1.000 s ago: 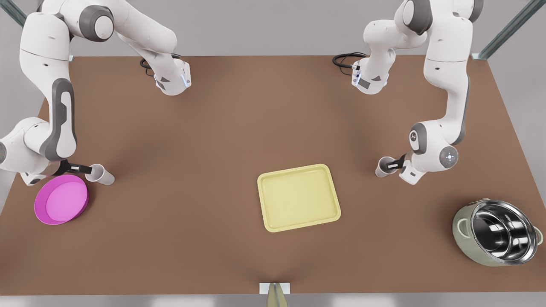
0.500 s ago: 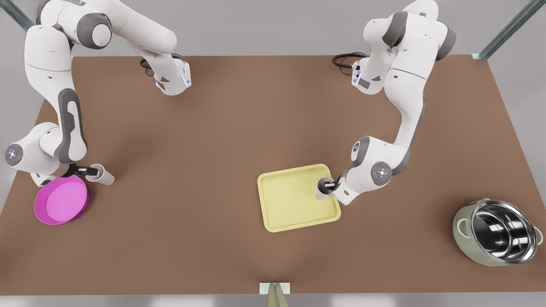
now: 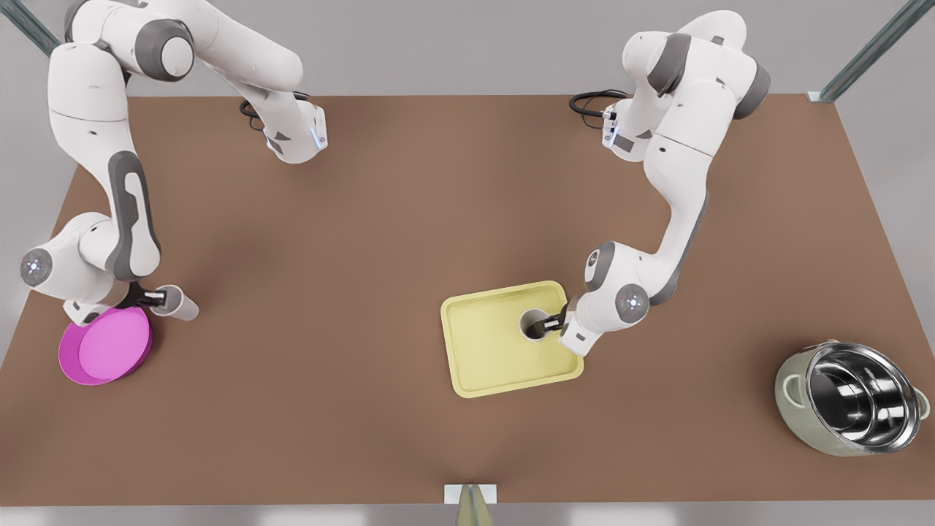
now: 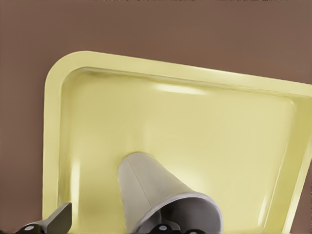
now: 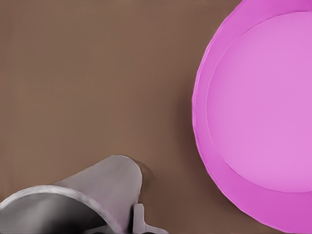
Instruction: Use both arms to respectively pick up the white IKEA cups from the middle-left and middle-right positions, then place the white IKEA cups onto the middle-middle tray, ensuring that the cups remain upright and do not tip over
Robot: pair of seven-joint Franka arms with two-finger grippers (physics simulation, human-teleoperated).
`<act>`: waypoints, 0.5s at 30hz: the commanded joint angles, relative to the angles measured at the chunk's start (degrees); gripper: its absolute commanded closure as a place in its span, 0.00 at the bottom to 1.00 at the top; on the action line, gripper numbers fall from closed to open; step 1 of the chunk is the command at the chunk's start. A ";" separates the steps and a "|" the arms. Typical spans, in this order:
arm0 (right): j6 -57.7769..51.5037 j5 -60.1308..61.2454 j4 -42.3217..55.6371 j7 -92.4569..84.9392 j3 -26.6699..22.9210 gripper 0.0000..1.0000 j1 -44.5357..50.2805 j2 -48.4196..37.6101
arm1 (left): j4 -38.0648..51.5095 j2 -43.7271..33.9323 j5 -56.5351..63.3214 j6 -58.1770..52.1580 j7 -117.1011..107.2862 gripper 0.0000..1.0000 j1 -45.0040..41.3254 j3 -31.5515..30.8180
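The left pincer (image 3: pixel 549 326) is open at the rim of one white cup (image 3: pixel 535 325), which stands upright on the yellow tray (image 3: pixel 497 365) toward its 2 o'clock corner. At the table's (image 3: pixel 365 219) 9 o'clock side the right pincer (image 3: pixel 155 297) pinches the other cup (image 3: pixel 177 303) by its rim, just beside the pink dish (image 3: pixel 102 347).

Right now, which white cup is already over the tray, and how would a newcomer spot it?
Find the pale yellow tray near the table's middle. Inside its far corner on the front view's right stands a small white cup, upright, with the left tool open at its rim. The other cup sits off the tray, beside the magenta dish, in the right tool.
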 commanded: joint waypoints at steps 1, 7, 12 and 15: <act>-3.66 -0.04 0.37 -1.89 2.71 0.79 0.08 -1.49 | -0.04 -0.47 1.30 -0.46 -13.36 0.00 -0.02 -0.11; -6.65 0.48 6.96 1.80 10.72 0.79 13.70 -1.93 | -0.04 -2.40 2.18 -2.92 -14.52 0.00 0.42 -1.16; -6.56 4.26 20.40 18.59 10.80 0.79 26.98 6.24 | 18.50 -10.31 7.97 -46.41 -14.08 0.00 5.60 -0.81; -6.56 4.35 27.52 30.71 10.89 0.79 34.18 11.16 | 28.79 -13.37 11.92 -64.34 0.21 0.00 9.90 -0.90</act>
